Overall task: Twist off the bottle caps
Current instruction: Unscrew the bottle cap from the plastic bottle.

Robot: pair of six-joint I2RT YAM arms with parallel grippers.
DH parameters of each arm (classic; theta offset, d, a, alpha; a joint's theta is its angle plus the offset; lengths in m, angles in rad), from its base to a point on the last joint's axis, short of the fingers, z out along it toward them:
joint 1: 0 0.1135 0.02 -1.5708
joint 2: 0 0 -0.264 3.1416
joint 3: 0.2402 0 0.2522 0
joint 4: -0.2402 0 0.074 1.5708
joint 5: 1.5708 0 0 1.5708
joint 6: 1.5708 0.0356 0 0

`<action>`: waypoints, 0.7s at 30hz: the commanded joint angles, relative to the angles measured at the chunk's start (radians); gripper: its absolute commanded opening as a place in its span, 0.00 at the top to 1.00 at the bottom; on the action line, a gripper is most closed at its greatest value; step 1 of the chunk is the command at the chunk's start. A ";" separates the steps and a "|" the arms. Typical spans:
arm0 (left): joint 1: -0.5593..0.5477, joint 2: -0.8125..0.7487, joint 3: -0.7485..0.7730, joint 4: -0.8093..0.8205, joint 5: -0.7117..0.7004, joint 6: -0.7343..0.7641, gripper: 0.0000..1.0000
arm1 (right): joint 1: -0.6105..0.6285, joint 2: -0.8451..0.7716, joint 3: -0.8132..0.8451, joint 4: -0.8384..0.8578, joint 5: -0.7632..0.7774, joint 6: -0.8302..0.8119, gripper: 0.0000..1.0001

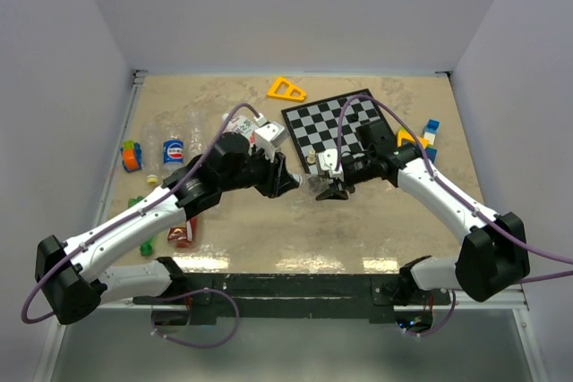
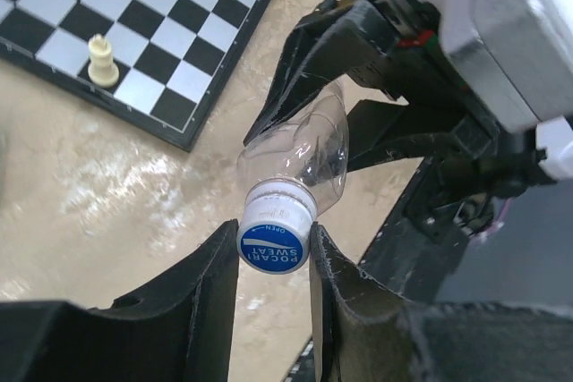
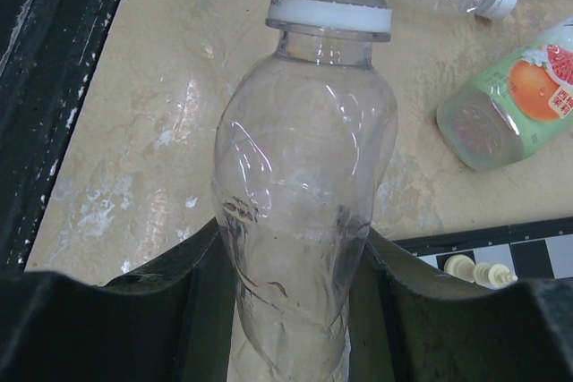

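On the left part of the beige, marble-like table [image 1: 260,234] we see some bottles lying down. Among them are a bottle with a blue cola label [image 1: 173,150] and a bottle with a red and yellow label [image 1: 183,234].

Moving to the middle, the left gripper [image 2: 273,261] is closed narrow on the cap [image 2: 271,241] of a clear bottle [image 2: 309,154]. Its two black fingers press the white ribbed side of the cap from both sides. The cap is round, with a blue top printed in white letters, and it sits on the neck of the bottle. This bottle is held above the table, between the two arms. It is made of thin transparent plastic, and its wall has dents and creases.

The right gripper [image 3: 291,266] holds the body of the same bottle. Its black fingers stand apart by the width of the bottle and touch both sides. Near it on the table lie a bottle with a green and orange label [image 3: 510,100] and another clear bottle with a white cap [image 3: 495,2].

More to the right lies a flat black-and-white chessboard [image 1: 345,127], and a small cream chess piece [image 2: 103,60] stands on it.
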 commanded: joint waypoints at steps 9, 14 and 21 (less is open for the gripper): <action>0.020 -0.047 0.053 -0.078 -0.187 -0.308 1.00 | -0.011 -0.003 0.012 -0.017 0.040 -0.001 1.00; 0.026 -0.067 0.037 -0.064 -0.191 -0.291 1.00 | -0.009 -0.002 0.012 -0.016 0.040 -0.001 1.00; 0.031 -0.055 0.041 -0.061 -0.181 -0.268 0.84 | -0.009 -0.003 0.012 -0.016 0.042 -0.001 1.00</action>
